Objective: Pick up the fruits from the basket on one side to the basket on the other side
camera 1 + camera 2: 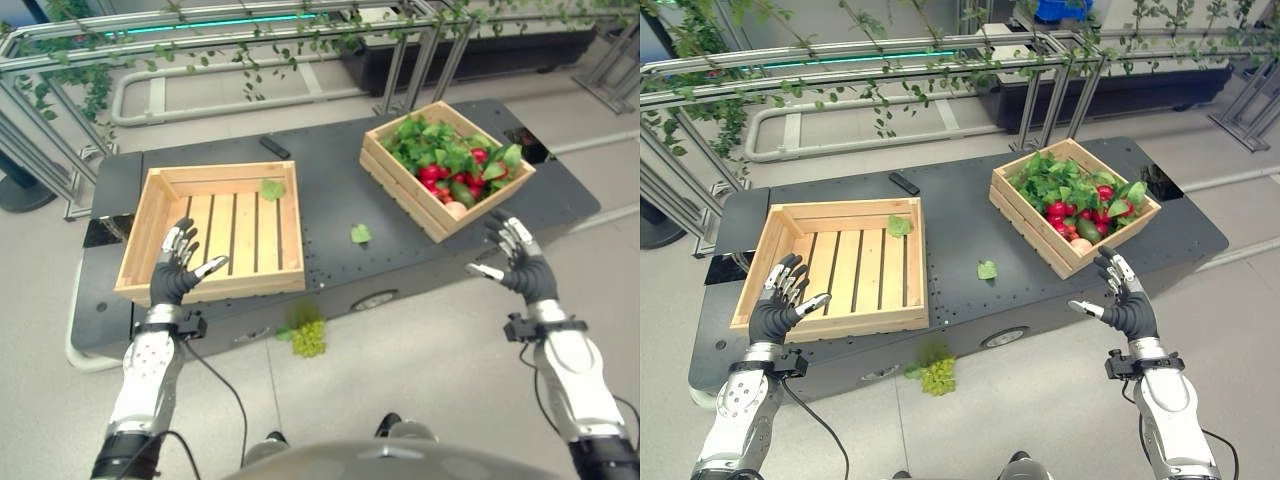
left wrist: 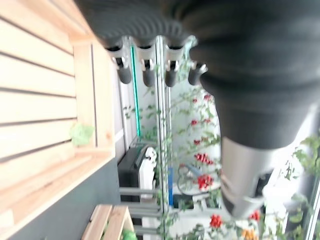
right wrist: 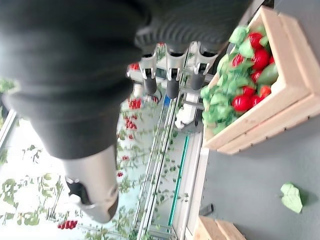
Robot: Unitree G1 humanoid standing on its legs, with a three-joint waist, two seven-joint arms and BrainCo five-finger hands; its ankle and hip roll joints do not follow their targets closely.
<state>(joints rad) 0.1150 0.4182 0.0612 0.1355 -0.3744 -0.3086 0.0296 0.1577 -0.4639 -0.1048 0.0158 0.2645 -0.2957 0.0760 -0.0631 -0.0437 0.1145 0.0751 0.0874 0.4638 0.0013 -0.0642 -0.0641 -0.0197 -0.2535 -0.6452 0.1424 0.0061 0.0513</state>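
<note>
A wooden crate (image 1: 404, 181) on the right of the dark table holds red fruits (image 1: 432, 174), a green one (image 1: 1087, 229), a pale one (image 1: 455, 209) and many green leaves. On the left lies a second wooden crate (image 1: 290, 240), bare but for one green leaf (image 1: 271, 189). My left hand (image 1: 174, 272) hovers open over that crate's near left corner, fingers spread. My right hand (image 1: 522, 262) is open too, held in front of the table's near edge, just short of the full crate's near corner. Neither hand holds anything.
A loose green leaf (image 1: 361, 234) lies on the table (image 1: 340, 200) between the crates, and a black remote (image 1: 274, 147) near the far edge. A green bunch (image 1: 306, 335) lies on the floor under the table's front. Metal railings with vines (image 1: 250, 45) stand behind.
</note>
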